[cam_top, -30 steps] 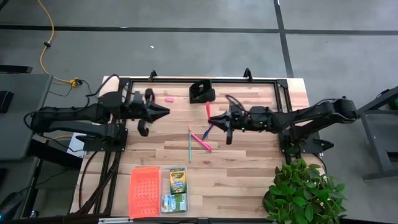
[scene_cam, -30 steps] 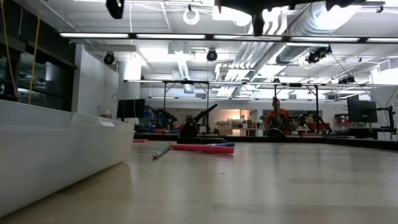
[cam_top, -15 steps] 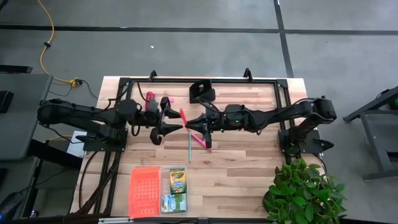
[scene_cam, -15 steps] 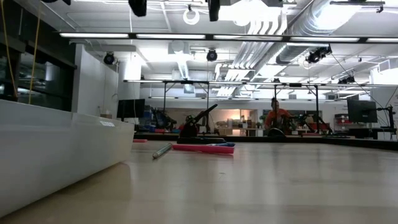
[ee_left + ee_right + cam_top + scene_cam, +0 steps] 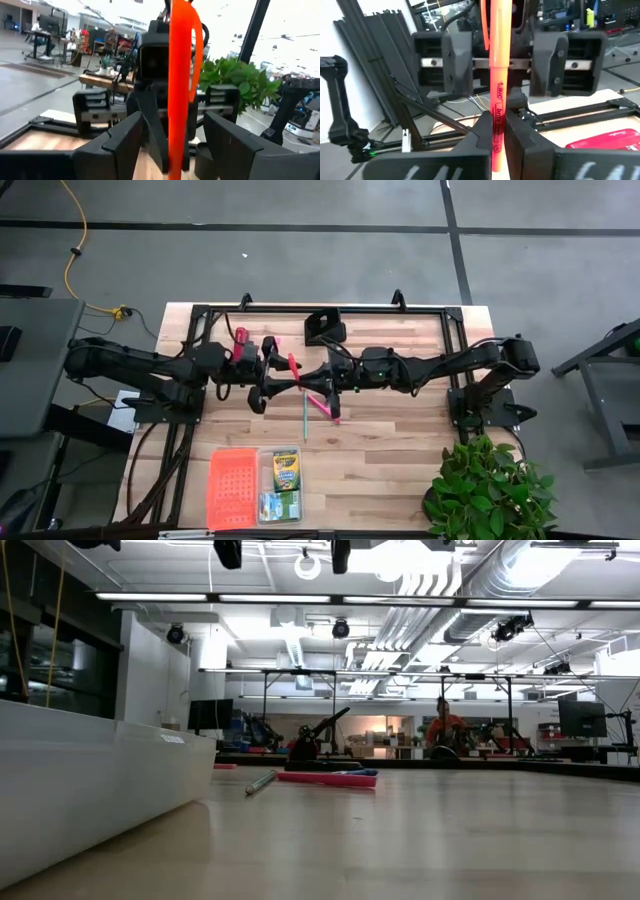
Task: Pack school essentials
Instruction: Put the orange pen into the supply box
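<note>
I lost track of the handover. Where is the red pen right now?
In the high view the red pen is mid-table, pinched in the right tool, between the left tool's open fingers, above the loose pens.

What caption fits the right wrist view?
Right hand shut on an upright red pen, facing the open left hand.

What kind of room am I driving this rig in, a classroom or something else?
Likely a large robotics lab or workshop, not a classroom: bare ceiling ducts, further framed workstations beyond the table, a concrete floor around it, and a person seated far back.
</note>
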Motion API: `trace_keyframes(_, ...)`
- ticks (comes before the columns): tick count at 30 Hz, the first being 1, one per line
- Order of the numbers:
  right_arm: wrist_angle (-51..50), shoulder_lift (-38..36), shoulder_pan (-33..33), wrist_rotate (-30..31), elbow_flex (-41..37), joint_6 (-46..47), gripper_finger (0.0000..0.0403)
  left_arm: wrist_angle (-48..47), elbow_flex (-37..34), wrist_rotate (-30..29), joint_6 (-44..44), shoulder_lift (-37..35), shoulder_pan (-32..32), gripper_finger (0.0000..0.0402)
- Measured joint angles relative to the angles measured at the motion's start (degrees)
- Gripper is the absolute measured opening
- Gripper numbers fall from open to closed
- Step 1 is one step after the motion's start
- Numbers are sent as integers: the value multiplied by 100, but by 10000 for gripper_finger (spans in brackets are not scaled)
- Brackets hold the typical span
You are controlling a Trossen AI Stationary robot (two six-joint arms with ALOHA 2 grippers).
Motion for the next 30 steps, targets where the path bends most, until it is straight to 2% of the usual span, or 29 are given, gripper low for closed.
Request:
trace_keyframes(7,156,0,-2,-233,0,-2,1,52,0,292,2,123,-6,164)
trace_keyframes(15,36,0,-2,-233,0,-2,1,347,0,283,144,122,-4,113)
trace_keyframes(30,57,0,-4,-228,0,-4,1,151,0,275,214,123,-4,55)
